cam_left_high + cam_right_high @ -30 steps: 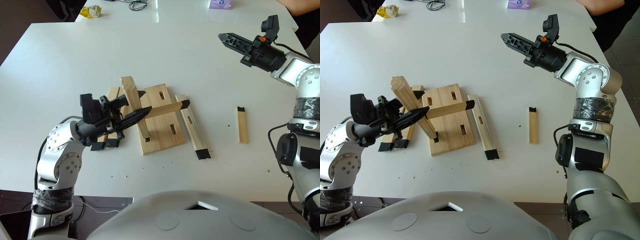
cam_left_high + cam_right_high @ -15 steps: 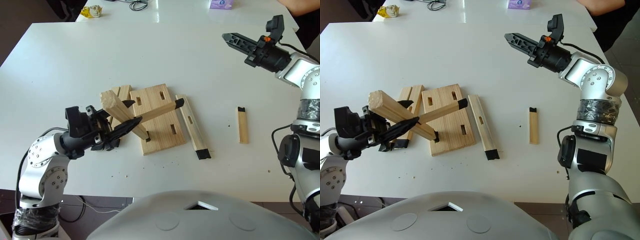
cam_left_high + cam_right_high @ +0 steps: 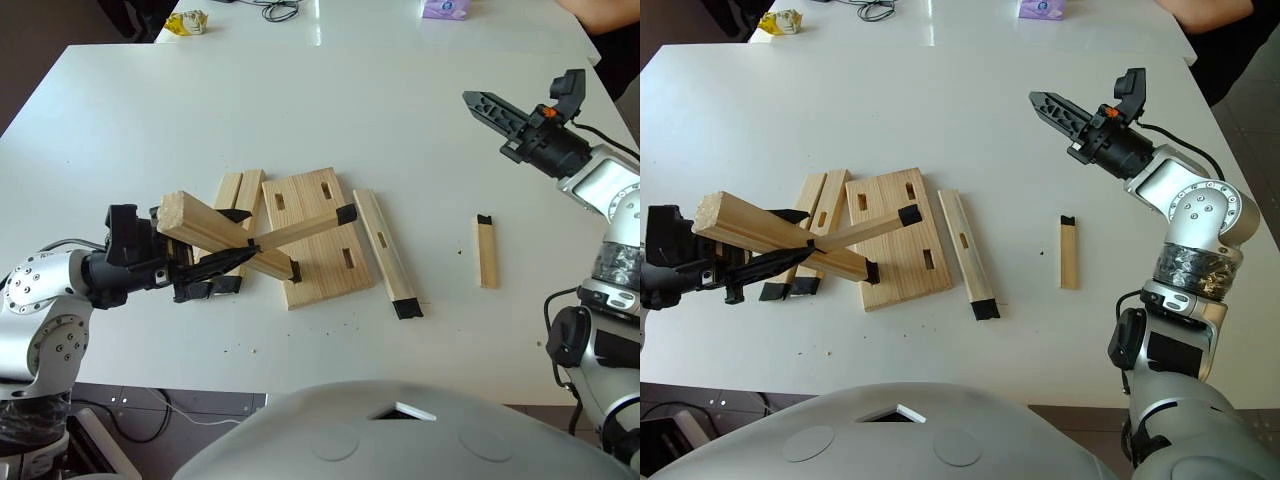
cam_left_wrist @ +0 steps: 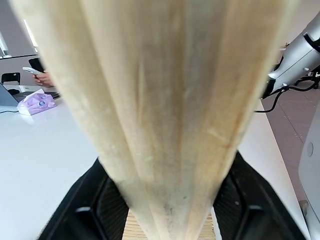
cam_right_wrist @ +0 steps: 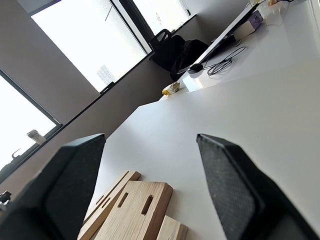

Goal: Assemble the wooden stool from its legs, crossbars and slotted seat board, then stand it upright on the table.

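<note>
1. Left tool [image 3: 228,262] is clamped on the thick leg [image 3: 205,228], well above the left of the table [image 3: 120,120]. The leg is tilted, black-capped end down at the left edge of the seat board [image 3: 318,278], bare end raised
2. A crossbar [image 3: 305,225] meets the leg near the tool and slants up over the board. It looks plugged into the leg, but the joint itself is hidden
3. Right tool [image 3: 485,104] has its fingers spread wide and empty, held high over the far right of the table
4. Loose parts: slotted leg [image 3: 385,252] just right of the board, short crossbar [image 3: 485,252] well apart to the right, two more pieces [image 3: 238,188] flat at the board's left
5. Step in hand, as judged: seating this leg in a board slot. Turn the leg upright first, then line the capped end over the slot and press straight down. Brace the board with the right tool, as it will likely slide
</note>
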